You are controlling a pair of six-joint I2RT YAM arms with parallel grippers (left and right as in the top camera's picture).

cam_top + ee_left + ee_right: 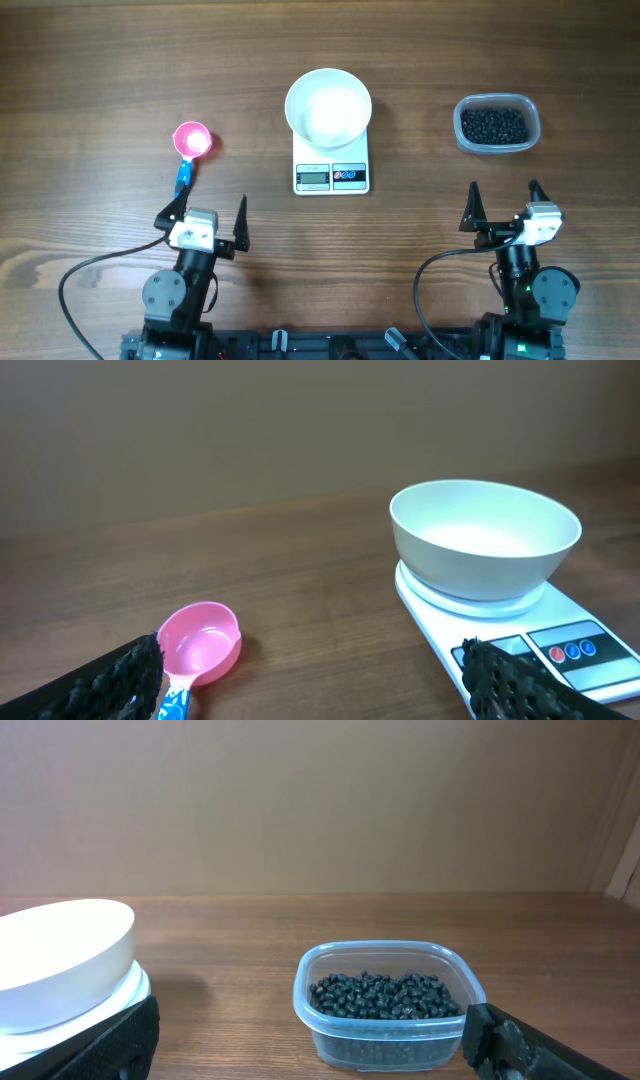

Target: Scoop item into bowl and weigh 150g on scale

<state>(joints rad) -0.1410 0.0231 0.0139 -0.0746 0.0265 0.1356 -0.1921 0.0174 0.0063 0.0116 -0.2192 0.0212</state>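
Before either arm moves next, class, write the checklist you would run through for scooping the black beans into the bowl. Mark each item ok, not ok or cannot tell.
1. Jaws open and empty on the left gripper and the right gripper: ok.
2. The bowl sits on the scale: ok.
3. The bowl is empty: ok.
4. The black beans are in the clear tub, uncovered: ok.
5. The pink scoop lies on the table in front of the left gripper, cup upward: ok.
6. The scale display reads zero: cannot tell, digits too small.
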